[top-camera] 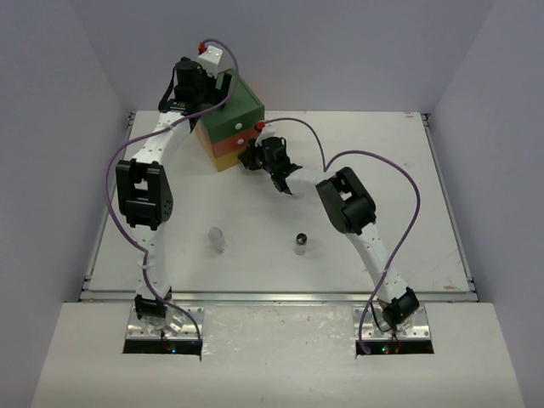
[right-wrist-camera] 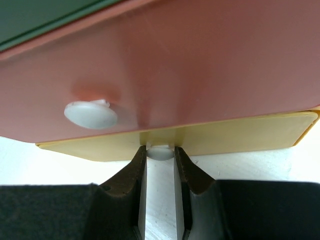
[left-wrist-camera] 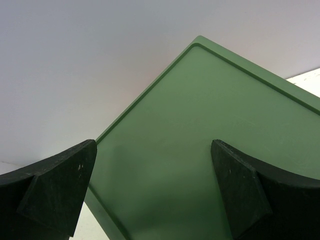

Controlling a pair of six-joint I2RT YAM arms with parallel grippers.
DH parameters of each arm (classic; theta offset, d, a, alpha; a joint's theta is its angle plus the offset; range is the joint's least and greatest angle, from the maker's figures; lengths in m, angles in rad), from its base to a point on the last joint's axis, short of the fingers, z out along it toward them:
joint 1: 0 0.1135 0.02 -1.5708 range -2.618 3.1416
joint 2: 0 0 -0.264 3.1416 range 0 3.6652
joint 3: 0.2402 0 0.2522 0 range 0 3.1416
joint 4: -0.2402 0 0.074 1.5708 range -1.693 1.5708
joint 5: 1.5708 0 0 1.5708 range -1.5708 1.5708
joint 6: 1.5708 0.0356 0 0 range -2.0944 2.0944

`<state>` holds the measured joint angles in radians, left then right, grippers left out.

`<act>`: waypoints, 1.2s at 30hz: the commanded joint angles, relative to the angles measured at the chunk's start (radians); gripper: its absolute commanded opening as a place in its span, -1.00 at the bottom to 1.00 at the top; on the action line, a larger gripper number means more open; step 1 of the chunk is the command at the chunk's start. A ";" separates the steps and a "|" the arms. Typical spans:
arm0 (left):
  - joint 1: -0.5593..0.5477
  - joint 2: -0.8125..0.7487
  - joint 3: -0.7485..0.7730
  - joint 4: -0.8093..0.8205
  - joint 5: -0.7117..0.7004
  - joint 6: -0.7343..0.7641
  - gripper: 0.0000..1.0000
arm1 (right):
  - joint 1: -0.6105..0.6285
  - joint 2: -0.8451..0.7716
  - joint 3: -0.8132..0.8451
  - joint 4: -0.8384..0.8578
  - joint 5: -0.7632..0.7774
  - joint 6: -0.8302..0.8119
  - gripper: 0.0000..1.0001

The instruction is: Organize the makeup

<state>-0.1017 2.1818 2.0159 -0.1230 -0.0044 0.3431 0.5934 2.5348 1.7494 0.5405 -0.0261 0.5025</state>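
Two pieces of the makeup stand on the table in the top view: a small clear jar (top-camera: 218,240) and a black-capped jar (top-camera: 301,244). My right gripper (top-camera: 251,158) is at the front of the drawer chest (top-camera: 234,115). In the right wrist view the right gripper (right-wrist-camera: 161,150) is shut on the white knob (right-wrist-camera: 161,152) of the yellow bottom drawer (right-wrist-camera: 240,132). My left gripper (top-camera: 197,98) hovers over the chest's green top (left-wrist-camera: 210,110). The left gripper (left-wrist-camera: 155,165) is open, with nothing between its fingers.
The orange drawer (right-wrist-camera: 200,65) above the yellow one is closed and has its own white knob (right-wrist-camera: 91,114). The chest stands at the back of the white table (top-camera: 399,187), near the rear wall. Purple cables loop over both arms.
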 commanded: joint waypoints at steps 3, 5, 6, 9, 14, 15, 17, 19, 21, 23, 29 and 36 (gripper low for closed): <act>0.000 0.085 -0.031 -0.218 -0.020 0.042 1.00 | 0.008 -0.110 -0.132 0.106 -0.001 -0.066 -1.00; -0.001 0.085 -0.028 -0.218 -0.020 0.042 1.00 | 0.012 -0.154 -0.206 0.133 -0.013 -0.075 -1.00; -0.001 0.087 -0.028 -0.218 -0.023 0.042 1.00 | 0.013 -0.172 -0.238 0.146 -0.019 -0.075 -1.00; 0.000 0.084 -0.028 -0.218 -0.024 0.043 1.00 | 0.018 -0.244 -0.354 0.185 -0.035 -0.084 -1.00; -0.001 0.084 -0.026 -0.220 -0.024 0.042 1.00 | 0.035 -0.337 -0.501 0.200 -0.106 -0.144 -1.00; 0.000 0.084 -0.025 -0.220 -0.025 0.042 1.00 | 0.036 -0.350 -0.524 0.200 -0.112 -0.146 -1.00; 0.000 0.081 -0.026 -0.220 -0.024 0.040 1.00 | 0.036 -0.388 -0.567 0.203 -0.108 -0.147 -1.00; 0.000 0.080 -0.026 -0.222 -0.023 0.040 1.00 | 0.036 -0.413 -0.607 0.205 -0.101 -0.152 -1.00; 0.000 0.077 -0.026 -0.222 -0.022 0.039 1.00 | 0.036 -0.436 -0.630 0.207 -0.114 -0.154 -0.98; -0.001 0.078 -0.026 -0.224 -0.022 0.037 1.00 | 0.036 -0.441 -0.628 0.207 -0.144 -0.163 -0.80; -0.001 0.067 -0.028 -0.227 -0.022 0.039 1.00 | 0.036 -0.488 -0.593 0.127 -0.230 -0.199 0.12; 0.000 0.050 -0.020 -0.227 -0.019 0.045 1.00 | 0.032 -0.699 -0.610 -0.081 -0.393 -0.313 0.23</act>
<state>-0.1017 2.1830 2.0219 -0.1310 -0.0068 0.3431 0.6230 2.0180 1.1183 0.5337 -0.2669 0.2952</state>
